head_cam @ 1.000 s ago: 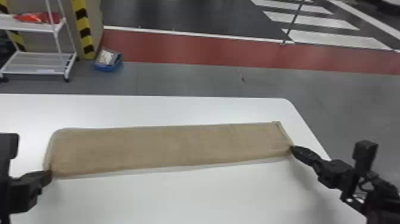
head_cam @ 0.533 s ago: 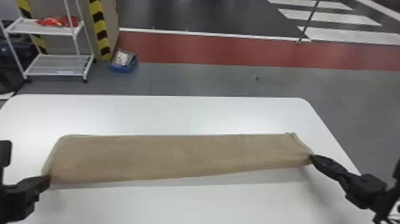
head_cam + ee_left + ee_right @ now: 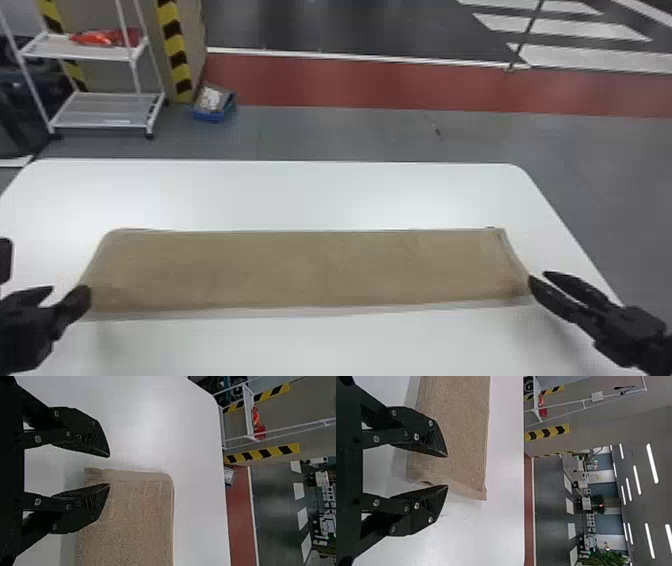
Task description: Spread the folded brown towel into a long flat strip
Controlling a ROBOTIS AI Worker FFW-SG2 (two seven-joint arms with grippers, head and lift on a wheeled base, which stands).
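The flat brown cloth towel [image 3: 310, 270] lies as a long strip across the white round-cornered table [image 3: 320, 195], and at its left and right ends the black two-fingered left gripper [image 3: 67, 290] and matching right gripper [image 3: 540, 278] have their jaws spread. The left wrist view gives the ribbed finger faces and the towel's rounded corner, while the right wrist view adds a small gap in its end edge and, far off, white ceiling lights [image 3: 652, 463]; beyond the table, the head view has a white metal rack [image 3: 95, 126].
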